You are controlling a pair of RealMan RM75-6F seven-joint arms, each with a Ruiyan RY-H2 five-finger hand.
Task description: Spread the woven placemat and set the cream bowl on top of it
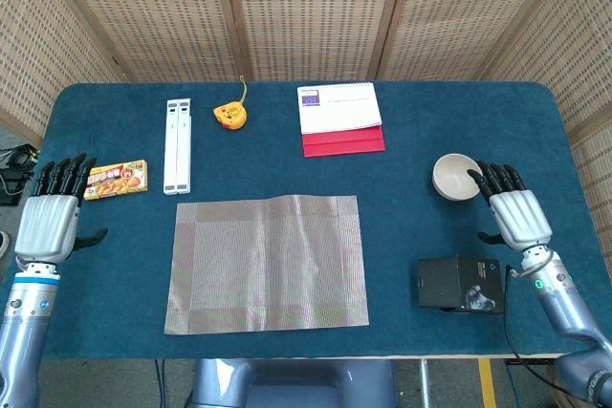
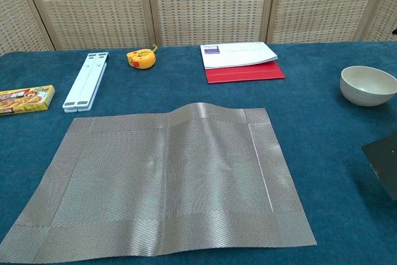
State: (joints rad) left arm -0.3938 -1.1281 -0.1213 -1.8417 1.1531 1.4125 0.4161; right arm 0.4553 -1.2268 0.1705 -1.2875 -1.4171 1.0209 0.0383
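Observation:
The grey woven placemat (image 1: 268,262) (image 2: 167,181) lies spread on the blue table, with a small hump along its far edge. The cream bowl (image 1: 456,177) (image 2: 368,85) stands upright on the cloth to the right of the mat. My right hand (image 1: 512,213) hovers just right of the bowl, fingers apart and extended, their tips at the bowl's rim, holding nothing. My left hand (image 1: 50,216) is raised at the table's left edge, well clear of the mat, fingers spread and empty. Only a fingertip of my right hand shows in the chest view.
A black box (image 1: 457,284) sits near the front right edge, just below my right hand. At the back lie a white folding stand (image 1: 177,145), a yellow tape measure (image 1: 229,115), a white notepad on a red folder (image 1: 340,118), and a yellow food box (image 1: 115,180).

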